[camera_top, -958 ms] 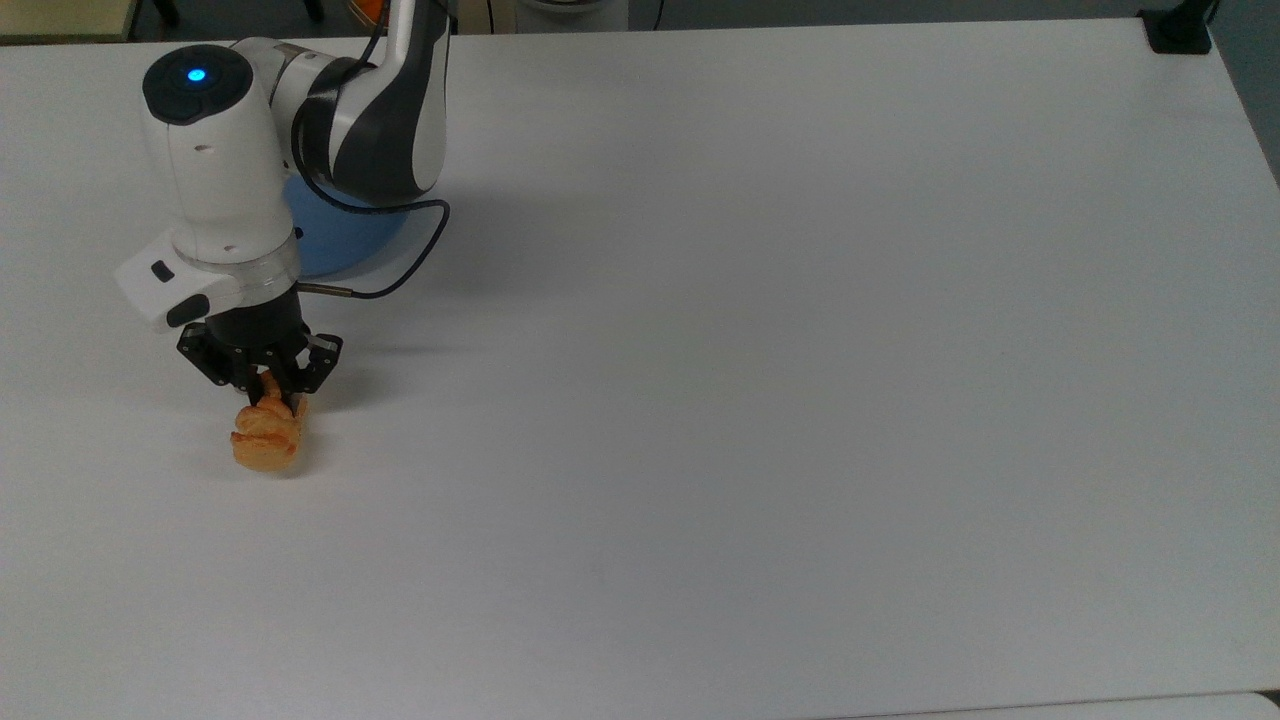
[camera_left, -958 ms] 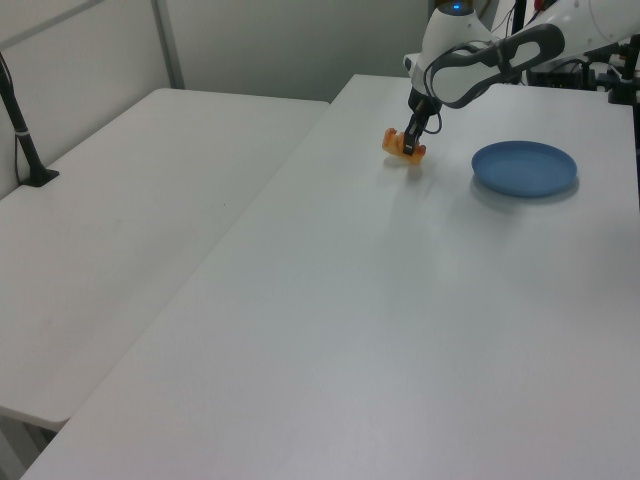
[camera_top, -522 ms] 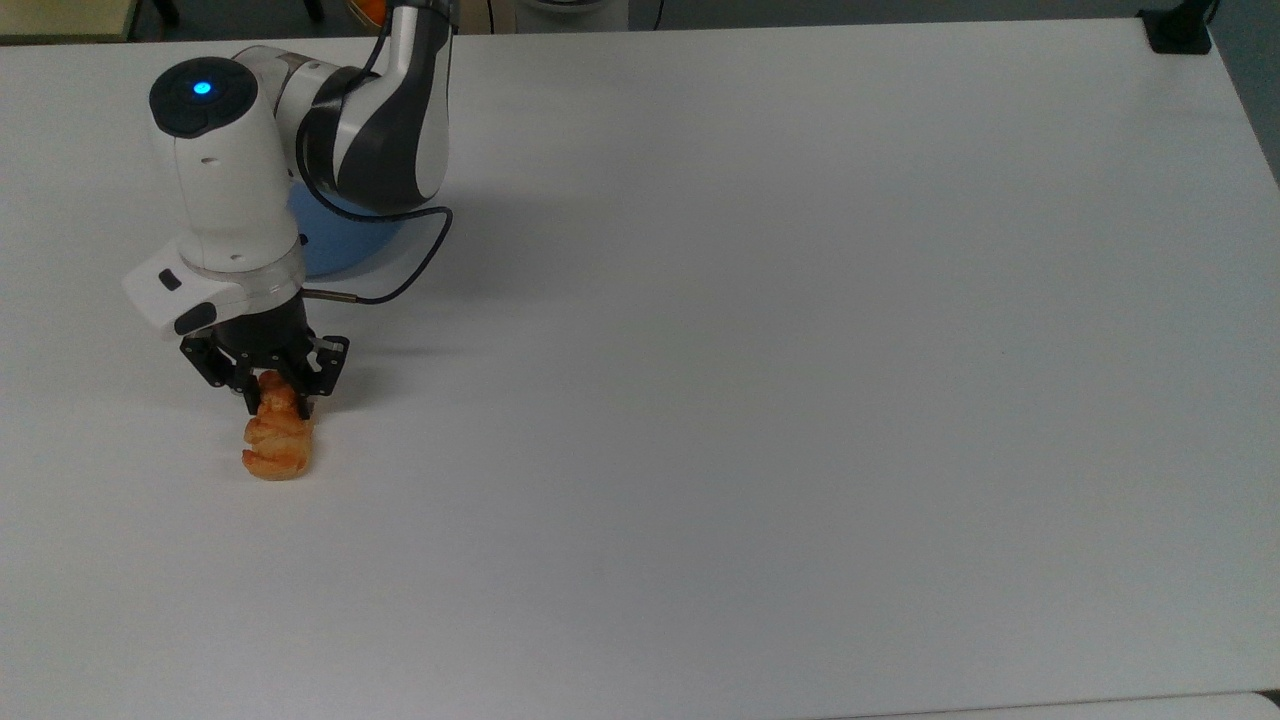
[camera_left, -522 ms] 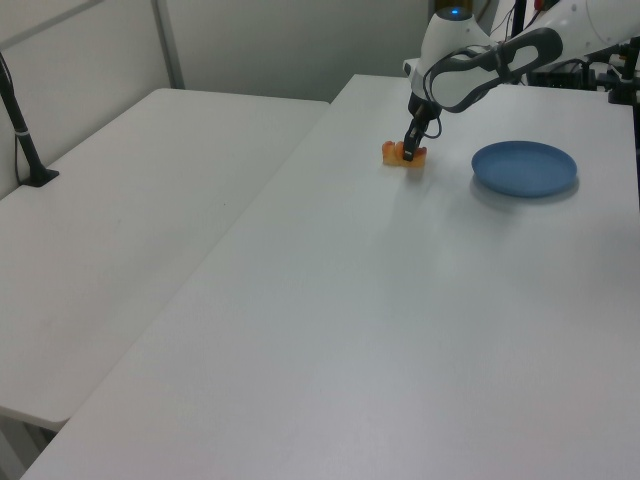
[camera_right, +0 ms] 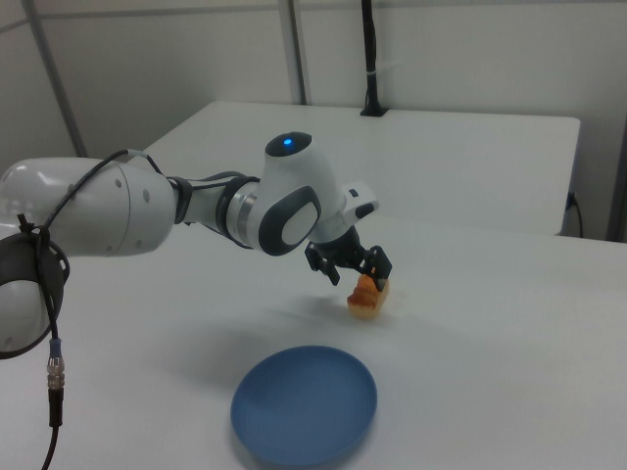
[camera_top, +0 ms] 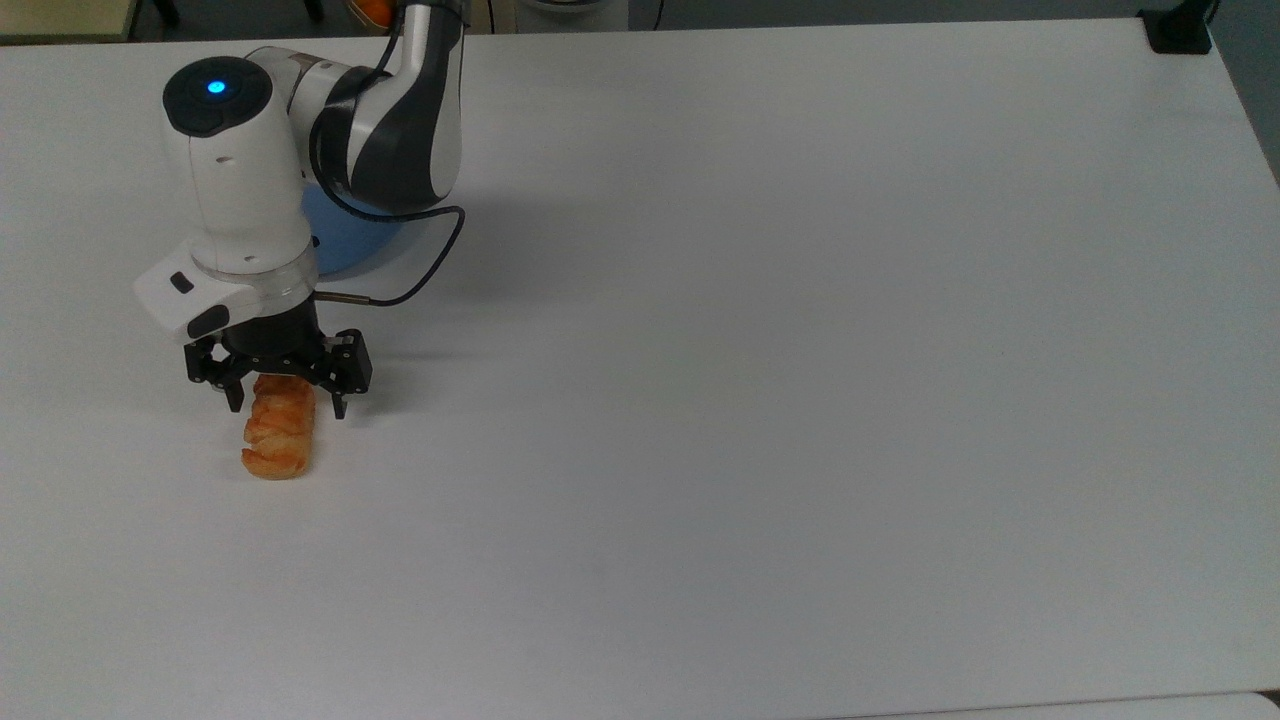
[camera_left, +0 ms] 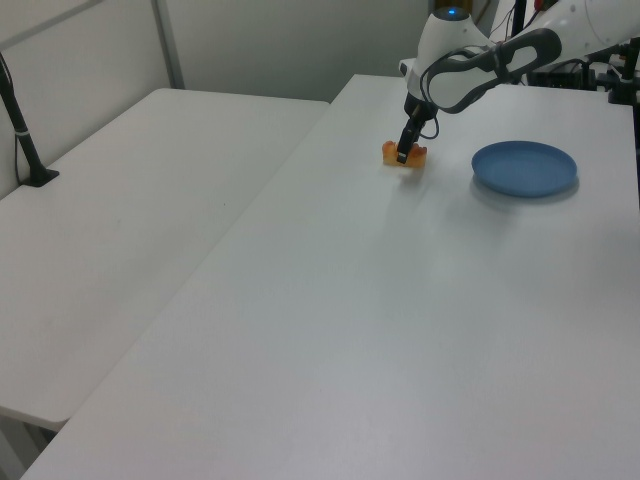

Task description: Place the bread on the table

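The bread (camera_top: 277,438), a small golden-orange ridged roll, lies flat on the white table (camera_top: 760,380) at the top view's left. It also shows as an orange lump (camera_left: 404,154) in the left view and as the bread (camera_right: 368,297) in the right view. My gripper (camera_top: 288,400) hangs straight above the bread's upper end, open, one finger on each side of the roll and neither pressing it. My black gripper hides the bread's top end in the top view.
A round blue plate (camera_right: 305,403) sits empty on the table near the arm, partly under the arm (camera_top: 345,230) in the top view. A black cable (camera_top: 420,270) loops from the wrist. A second white table (camera_left: 130,220) adjoins in the left view.
The bread has come down and now lies flat on the table. The fingers, shut on it a second ago, have spread apart and let it go.
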`<state>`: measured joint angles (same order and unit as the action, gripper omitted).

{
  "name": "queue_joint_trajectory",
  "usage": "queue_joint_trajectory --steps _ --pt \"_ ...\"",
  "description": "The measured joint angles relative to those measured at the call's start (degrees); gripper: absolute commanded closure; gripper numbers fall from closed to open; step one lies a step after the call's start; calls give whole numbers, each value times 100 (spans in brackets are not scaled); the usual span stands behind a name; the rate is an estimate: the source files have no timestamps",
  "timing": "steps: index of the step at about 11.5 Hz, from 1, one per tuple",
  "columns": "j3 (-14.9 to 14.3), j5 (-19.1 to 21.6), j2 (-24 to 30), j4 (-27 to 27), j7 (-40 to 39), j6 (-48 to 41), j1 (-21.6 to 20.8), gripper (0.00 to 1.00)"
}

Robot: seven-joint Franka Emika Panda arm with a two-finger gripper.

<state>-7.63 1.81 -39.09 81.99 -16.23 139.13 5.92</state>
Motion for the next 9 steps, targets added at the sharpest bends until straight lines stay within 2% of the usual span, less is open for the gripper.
queue_joint_trajectory --steps 4,6,9 --pt "1 0 228 -63 49 -20 -67 0" --pt "4 0 465 -66 252 -424 -174 0" --pt "9 0 1006 -42 634 -1341 -556 0"
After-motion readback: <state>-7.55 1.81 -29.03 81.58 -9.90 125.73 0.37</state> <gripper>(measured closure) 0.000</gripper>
